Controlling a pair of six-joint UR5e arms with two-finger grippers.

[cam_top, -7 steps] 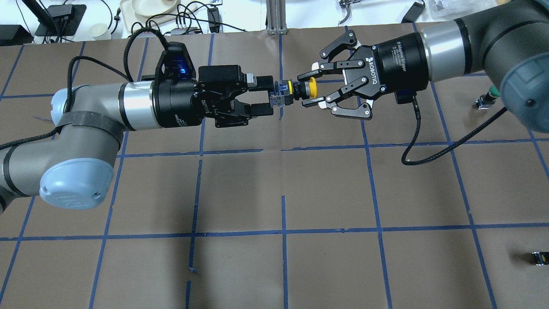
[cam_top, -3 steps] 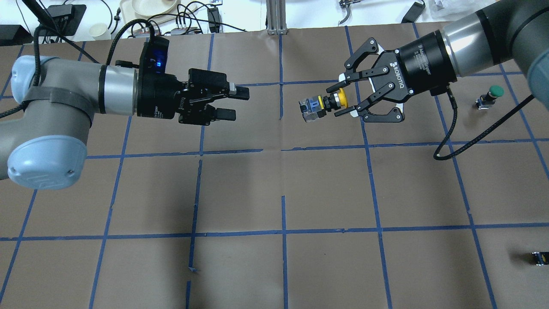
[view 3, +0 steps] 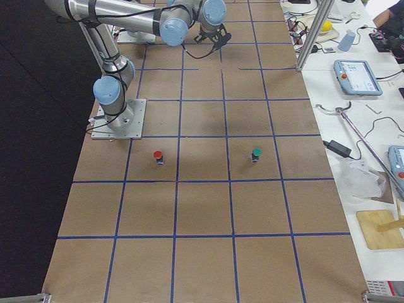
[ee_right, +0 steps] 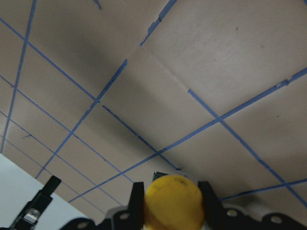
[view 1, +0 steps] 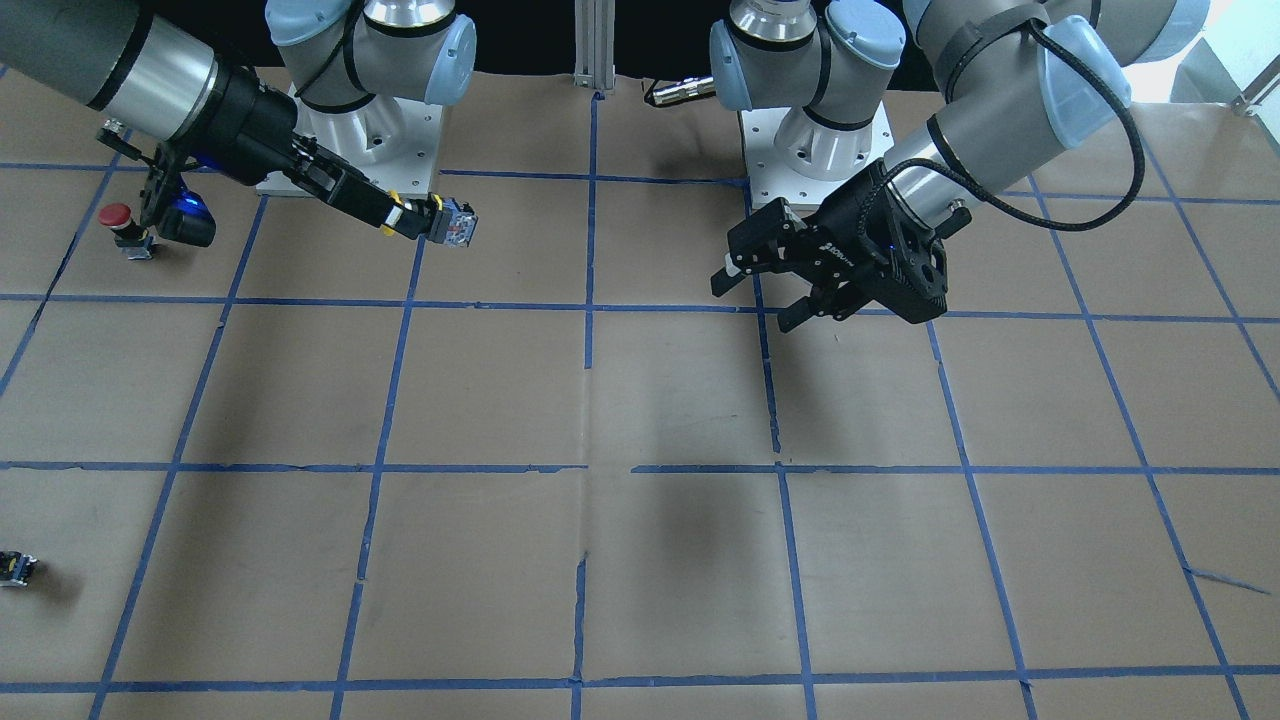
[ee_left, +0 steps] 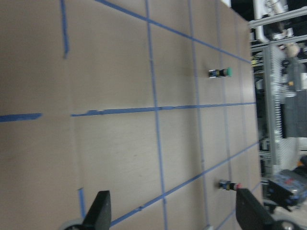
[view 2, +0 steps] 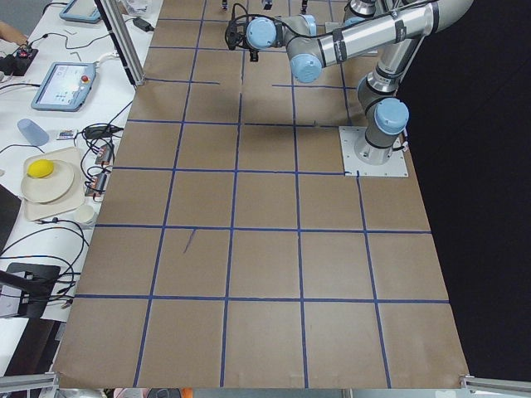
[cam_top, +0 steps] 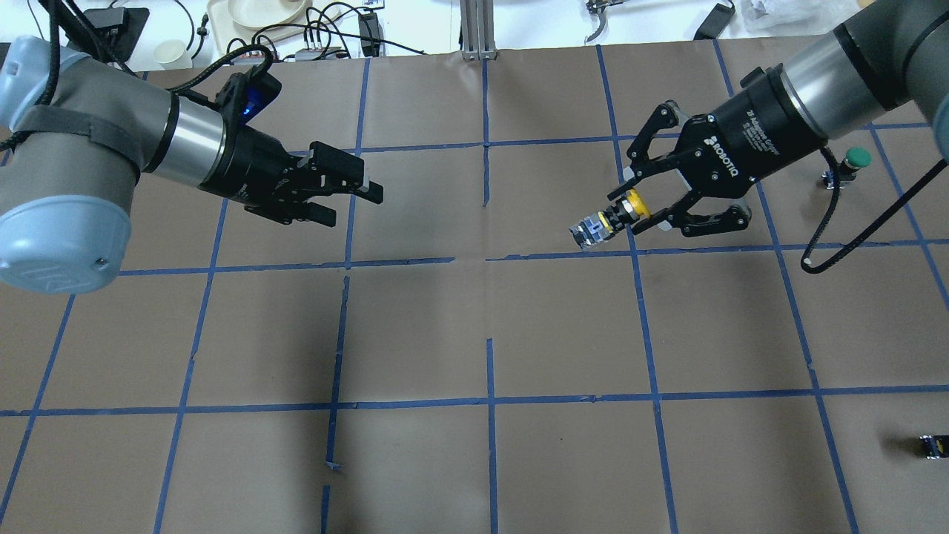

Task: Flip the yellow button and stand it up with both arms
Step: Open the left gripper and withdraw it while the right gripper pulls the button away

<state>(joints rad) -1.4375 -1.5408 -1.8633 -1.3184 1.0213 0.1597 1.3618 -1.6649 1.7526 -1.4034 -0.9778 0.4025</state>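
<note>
The yellow button (cam_top: 609, 217) hangs in the air, held by its yellow cap end, with the grey-blue switch body sticking out and tilted down towards the table. My right gripper (cam_top: 636, 208) is shut on it; the hold also shows in the front-facing view (view 1: 405, 218), with the button's body (view 1: 455, 224) beyond the fingertips. The right wrist view shows the yellow cap (ee_right: 172, 203) between the fingers. My left gripper (cam_top: 357, 206) is open and empty, well to the left of the button, above the table; it also shows in the front-facing view (view 1: 752, 303).
A green-capped button (cam_top: 852, 162) stands at the right, beyond the right gripper. A red-capped button (view 1: 120, 222) stands near the right arm's wrist. That button's body shows at the near right edge of the top view. Cables and dishes lie past the table's far edge.
The left gripper let go of the button's body and drew back to the left. The right gripper carried the button right and nearer, tilting its body downward.
</note>
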